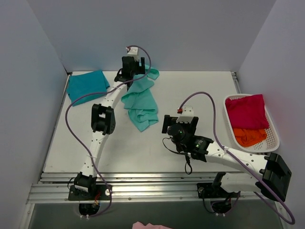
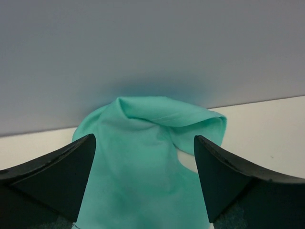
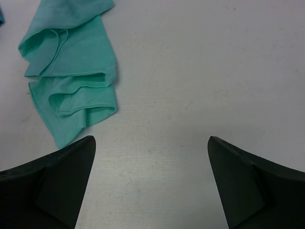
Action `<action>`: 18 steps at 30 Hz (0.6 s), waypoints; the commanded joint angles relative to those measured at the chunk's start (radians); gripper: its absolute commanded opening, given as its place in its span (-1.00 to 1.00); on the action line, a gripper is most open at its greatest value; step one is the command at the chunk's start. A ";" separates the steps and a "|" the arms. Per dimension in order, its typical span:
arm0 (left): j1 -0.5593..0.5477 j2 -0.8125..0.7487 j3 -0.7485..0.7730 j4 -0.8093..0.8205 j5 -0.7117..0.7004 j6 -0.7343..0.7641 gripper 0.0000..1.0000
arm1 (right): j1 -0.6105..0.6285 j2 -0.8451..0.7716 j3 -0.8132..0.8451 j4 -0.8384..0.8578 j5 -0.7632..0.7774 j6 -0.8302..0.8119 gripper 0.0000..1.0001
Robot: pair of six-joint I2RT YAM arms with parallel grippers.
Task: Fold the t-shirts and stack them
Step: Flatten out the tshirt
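the teal shirt (image 1: 87, 85) is lying flat in the far left corner of the desk (image 1: 190, 90), looking folded, so that half is seeming done. the mint shirt (image 1: 141, 102) is lying bunched in a long rumpled strip at the far middle, neither folded nor stacked. flattening it, folding it and setting it on the teal one is all waiting to be done.

the left hand (image 2: 144, 143) is hovering over the strip's far end by the back wall. it is spread wide, with cloth showing between and ahead of its fingers (image 2: 57, 171), not pinched. the right hand (image 3: 151, 139) is also spread, gripping nothing, hanging over bare desk. the strip's near end is lying to its left and further out, near but apart.
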 commanded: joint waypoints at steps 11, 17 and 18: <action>-0.012 -0.878 -1.157 0.134 -0.248 -0.138 0.83 | 0.019 0.123 0.059 0.081 -0.106 -0.011 1.00; -0.020 -1.077 -1.553 0.250 -0.296 -0.295 0.82 | 0.039 0.356 0.223 0.055 -0.178 0.012 1.00; -0.021 -1.096 -1.580 0.260 -0.304 -0.306 0.81 | 0.039 0.390 0.272 0.061 -0.221 0.024 1.00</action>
